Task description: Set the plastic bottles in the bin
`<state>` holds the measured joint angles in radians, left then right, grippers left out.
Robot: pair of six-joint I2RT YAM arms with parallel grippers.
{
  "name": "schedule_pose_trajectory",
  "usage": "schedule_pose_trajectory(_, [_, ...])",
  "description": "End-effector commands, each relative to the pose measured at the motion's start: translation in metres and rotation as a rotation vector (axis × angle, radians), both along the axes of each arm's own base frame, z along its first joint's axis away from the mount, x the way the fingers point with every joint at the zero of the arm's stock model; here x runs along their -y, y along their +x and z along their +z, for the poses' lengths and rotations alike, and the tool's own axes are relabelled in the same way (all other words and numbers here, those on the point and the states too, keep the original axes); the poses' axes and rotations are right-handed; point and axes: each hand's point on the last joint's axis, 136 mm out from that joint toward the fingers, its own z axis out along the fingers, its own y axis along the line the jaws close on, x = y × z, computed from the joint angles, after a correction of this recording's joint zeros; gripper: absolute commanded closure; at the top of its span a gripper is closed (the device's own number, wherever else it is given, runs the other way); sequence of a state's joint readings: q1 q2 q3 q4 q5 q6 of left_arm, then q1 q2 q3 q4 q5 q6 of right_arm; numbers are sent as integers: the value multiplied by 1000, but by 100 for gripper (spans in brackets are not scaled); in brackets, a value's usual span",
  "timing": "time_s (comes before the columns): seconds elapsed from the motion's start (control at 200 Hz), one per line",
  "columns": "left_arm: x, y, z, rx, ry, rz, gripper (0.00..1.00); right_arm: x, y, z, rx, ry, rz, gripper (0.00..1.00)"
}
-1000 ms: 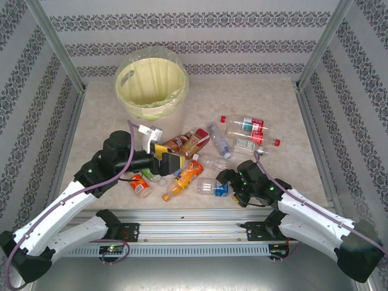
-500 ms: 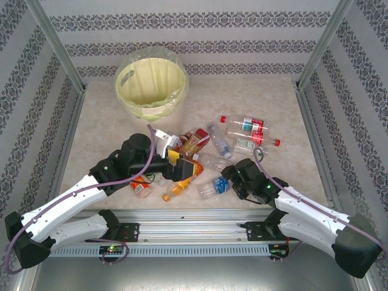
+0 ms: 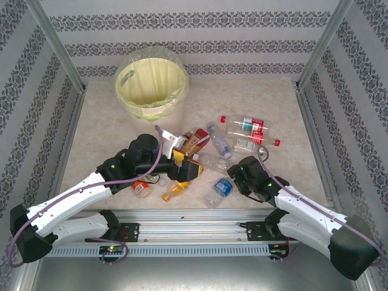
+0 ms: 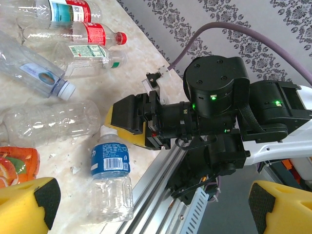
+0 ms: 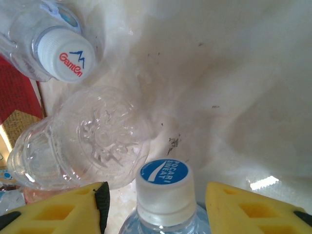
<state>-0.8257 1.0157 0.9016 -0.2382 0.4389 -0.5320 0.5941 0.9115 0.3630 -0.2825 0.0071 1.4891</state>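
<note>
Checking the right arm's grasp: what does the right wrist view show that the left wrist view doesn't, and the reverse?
Right wrist: the printed cap of the blue-label bottle inside the right gripper, gaps either side. Left wrist: that bottle's barcode label, a red-capped bottle, the open left gripper. Both: the blue-label bottle and the clear bottle beside it.

In the right wrist view, the clear plastic bottle with a blue label and white cap [image 5: 165, 187] runs off the edge at 6 o'clock, its body unseen. The right hand's [image 5: 155, 197] yellow foam fingers [image 5: 248, 209] are cropped there too. At 10 o'clock, a second clear white-capped bottle [image 5: 63, 53] is cut short. From above, the left hand [image 3: 188, 165] hides the far end of an orange plastic bottle [image 3: 176, 189].
</note>
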Motion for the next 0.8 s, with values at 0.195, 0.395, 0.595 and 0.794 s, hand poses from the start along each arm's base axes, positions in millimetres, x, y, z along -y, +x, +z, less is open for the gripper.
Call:
schedule_pose_trajectory(0.195, [8, -2, 19, 47, -42, -17, 0, -5, -3, -16, -37, -33, 80, 45])
schedule_pose_trajectory(0.395, [9, -3, 14, 40, -28, -14, 0, -7, -4, -20, -51, -43, 122, 47])
schedule_pose_trajectory(0.595, [13, -9, 4, 17, 2, -39, 0, -4, -3, -19, -43, -34, 116, 60])
schedule_pose_trajectory(0.794, [14, -16, -21, -9, 51, -52, 0, 0, 4, -4, 13, -33, 114, 74])
